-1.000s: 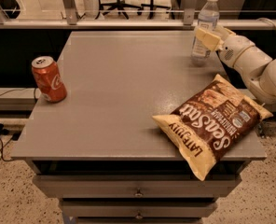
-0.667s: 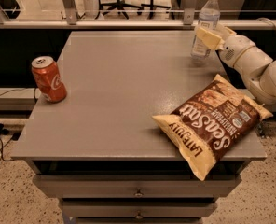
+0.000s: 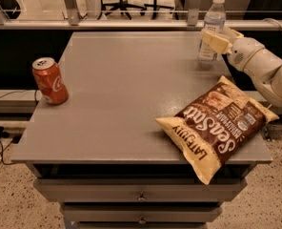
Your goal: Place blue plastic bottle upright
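The blue plastic bottle (image 3: 214,18), clear and pale bluish with a white cap, stands upright on the grey table (image 3: 131,80) near its far right corner. My gripper (image 3: 217,37) reaches in from the right on a white arm (image 3: 260,66). Its yellowish fingers (image 3: 211,40) are closed around the bottle's middle, one in front and one behind. The bottle's base rests on the tabletop.
A red soda can (image 3: 50,80) stands upright near the table's left edge. A brown and yellow chip bag (image 3: 217,125) lies at the front right, overhanging the edge. Drawers sit below the tabletop. A rail and office chairs lie behind the table.
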You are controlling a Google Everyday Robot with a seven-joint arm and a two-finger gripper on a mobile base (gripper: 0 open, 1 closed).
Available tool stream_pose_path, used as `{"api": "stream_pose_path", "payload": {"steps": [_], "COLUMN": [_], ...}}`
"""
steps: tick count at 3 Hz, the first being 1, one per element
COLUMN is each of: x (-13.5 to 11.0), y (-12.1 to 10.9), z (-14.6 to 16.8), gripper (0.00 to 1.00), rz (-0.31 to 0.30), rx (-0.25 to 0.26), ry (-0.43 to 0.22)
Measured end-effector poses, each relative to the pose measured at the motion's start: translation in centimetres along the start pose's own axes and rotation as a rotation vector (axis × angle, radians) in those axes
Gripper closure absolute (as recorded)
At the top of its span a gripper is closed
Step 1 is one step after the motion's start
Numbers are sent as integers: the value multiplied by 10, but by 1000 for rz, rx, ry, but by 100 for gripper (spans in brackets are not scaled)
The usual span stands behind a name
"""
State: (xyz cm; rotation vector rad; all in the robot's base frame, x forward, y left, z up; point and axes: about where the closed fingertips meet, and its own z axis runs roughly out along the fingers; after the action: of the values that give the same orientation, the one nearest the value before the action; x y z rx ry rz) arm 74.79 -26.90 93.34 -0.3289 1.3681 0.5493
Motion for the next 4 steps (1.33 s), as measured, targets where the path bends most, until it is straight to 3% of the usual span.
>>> {"api": "stream_pose_path", "payload": {"steps": [1,2,4], "x": [5,15,28], "y": [1,4,5], "z": [-2,-4,-17], "gripper": [100,82,35], "rz": [10,24,35], "rx": [-2,-8,13], "ry": [2,-1,3]}}
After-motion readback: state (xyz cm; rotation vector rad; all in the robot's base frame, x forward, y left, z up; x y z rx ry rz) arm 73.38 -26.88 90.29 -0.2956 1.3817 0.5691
